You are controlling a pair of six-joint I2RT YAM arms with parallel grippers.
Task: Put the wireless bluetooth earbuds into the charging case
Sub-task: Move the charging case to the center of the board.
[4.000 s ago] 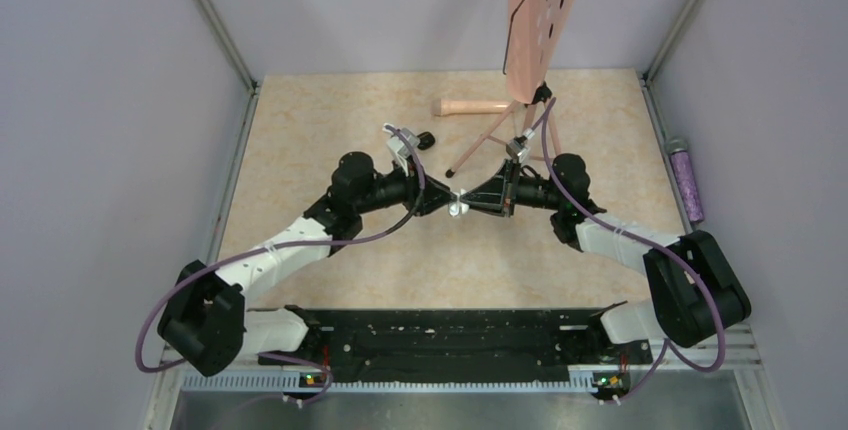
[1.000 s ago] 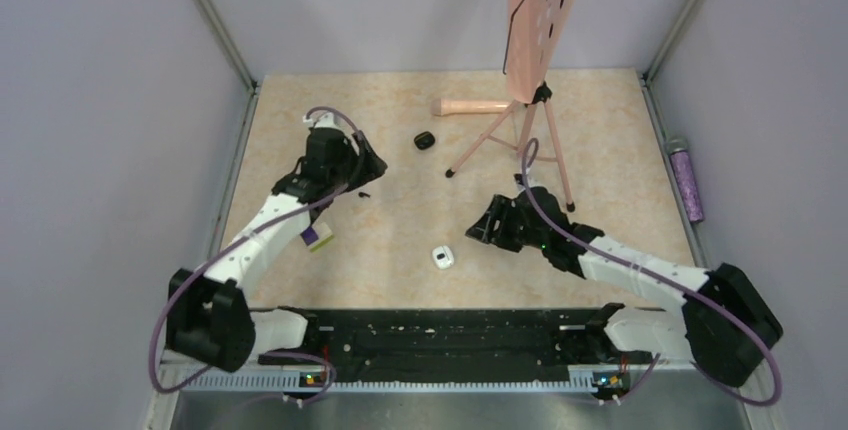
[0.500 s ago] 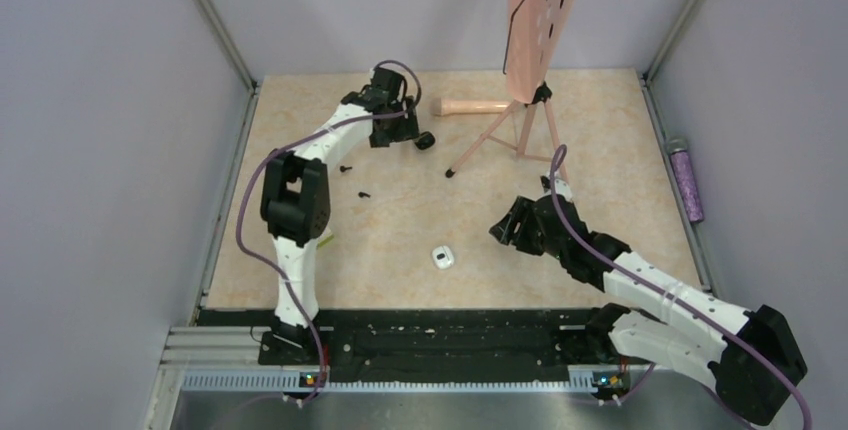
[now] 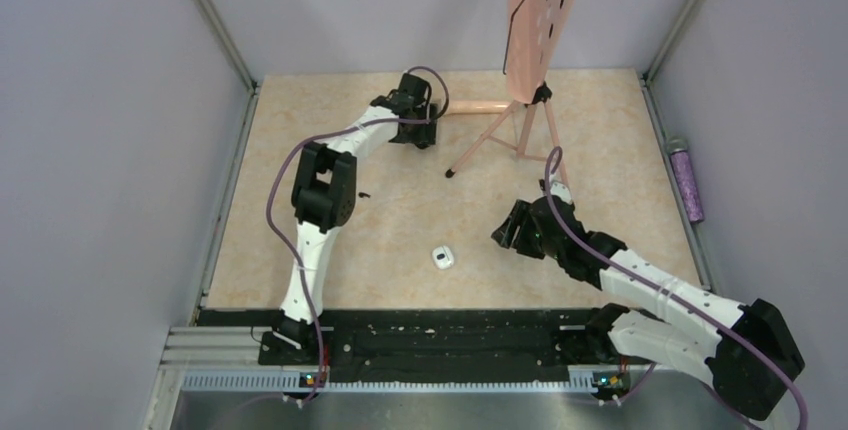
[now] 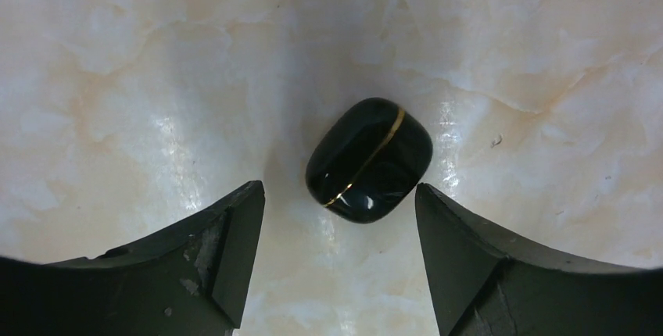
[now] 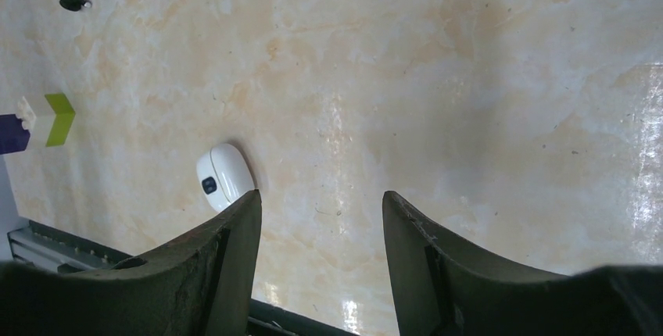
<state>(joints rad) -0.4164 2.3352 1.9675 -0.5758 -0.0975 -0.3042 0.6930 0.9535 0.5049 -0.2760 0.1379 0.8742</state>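
Observation:
The charging case (image 5: 369,160) is a glossy black rounded box with a thin gold seam, lid shut, lying on the marble top. My left gripper (image 5: 338,191) hangs open right over it, fingertips either side of its near end and touching nothing. In the top view the left gripper (image 4: 420,136) covers the case at the far middle of the table. One tiny black earbud (image 4: 362,193) lies on the table left of centre and also shows in the right wrist view as a dark earbud (image 6: 75,2). My right gripper (image 4: 506,229) (image 6: 321,197) is open and empty.
A small white oval pod (image 4: 443,257) (image 6: 224,176) with a dark button lies near the right gripper's left finger. A purple-and-yellow block (image 6: 35,121) sits further left. A pink tripod stand (image 4: 520,110) and a pink cylinder (image 4: 480,107) stand at the back. A purple bottle (image 4: 686,180) lies beyond the right rail.
My left arm has swung from the table's left side to the far middle, so its gripper now sits over the black case. The right arm pulled back slightly to the right.

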